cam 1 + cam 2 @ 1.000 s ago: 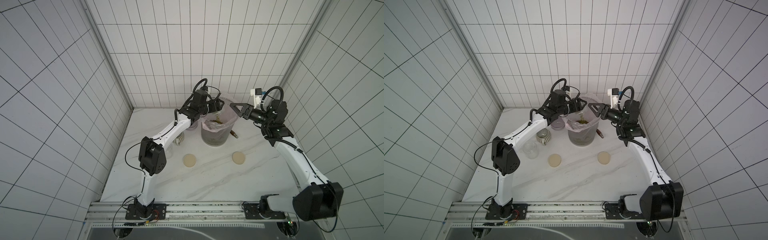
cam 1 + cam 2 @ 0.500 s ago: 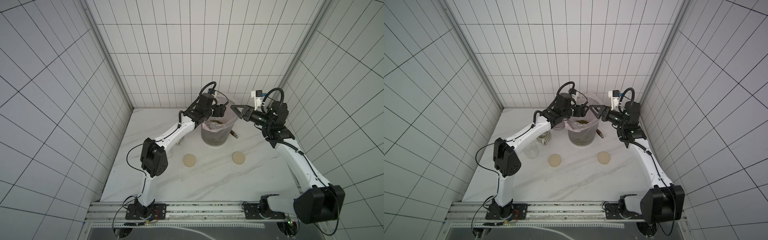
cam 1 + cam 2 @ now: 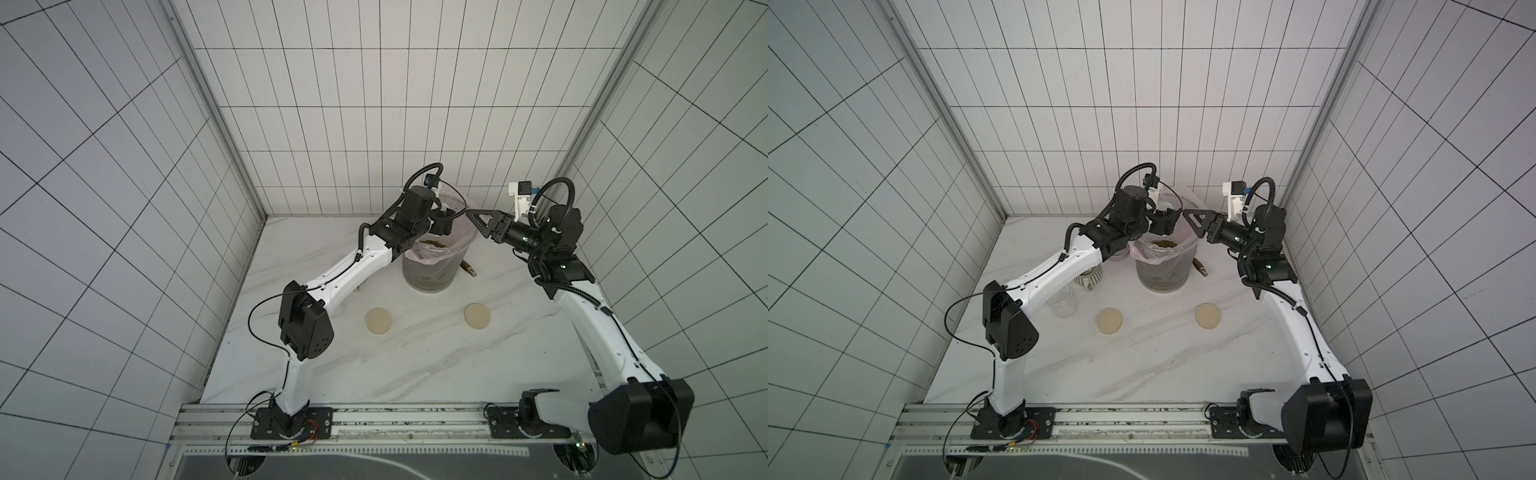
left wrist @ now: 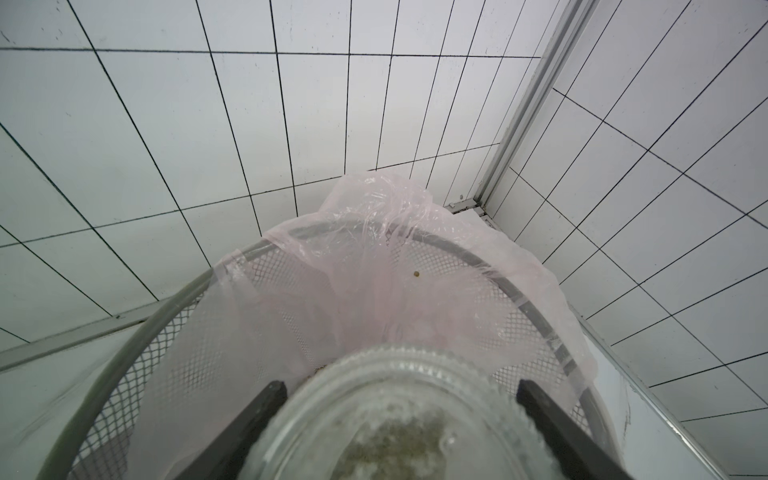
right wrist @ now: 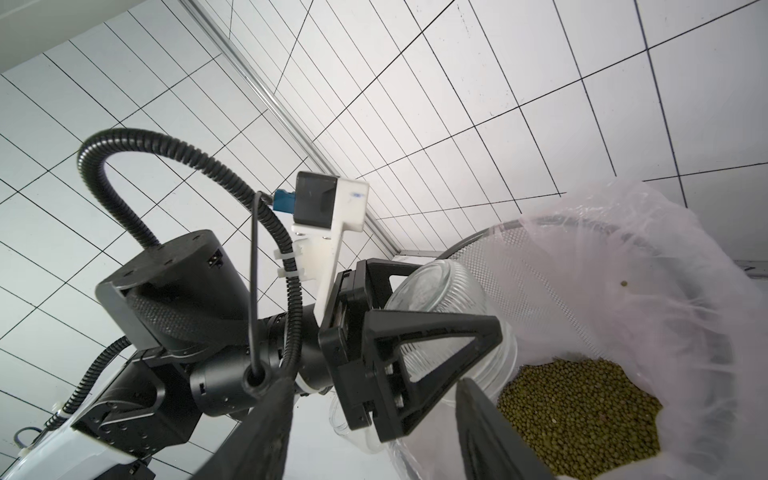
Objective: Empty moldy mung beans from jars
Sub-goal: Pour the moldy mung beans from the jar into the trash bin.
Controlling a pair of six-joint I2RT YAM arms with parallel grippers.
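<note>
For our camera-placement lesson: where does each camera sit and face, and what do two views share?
Top views: high over the front rail, facing down and back; left arm, right arm, bin.
Left wrist: on the left arm, facing past its fingers and held jar into the bin.
Right wrist: on the right arm, facing left gripper and mung beans past own fingers.
Shared: both wrist views show jar, bin.

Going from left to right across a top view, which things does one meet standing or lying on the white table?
clear jar → beige lid → lined bin → second beige lid
</note>
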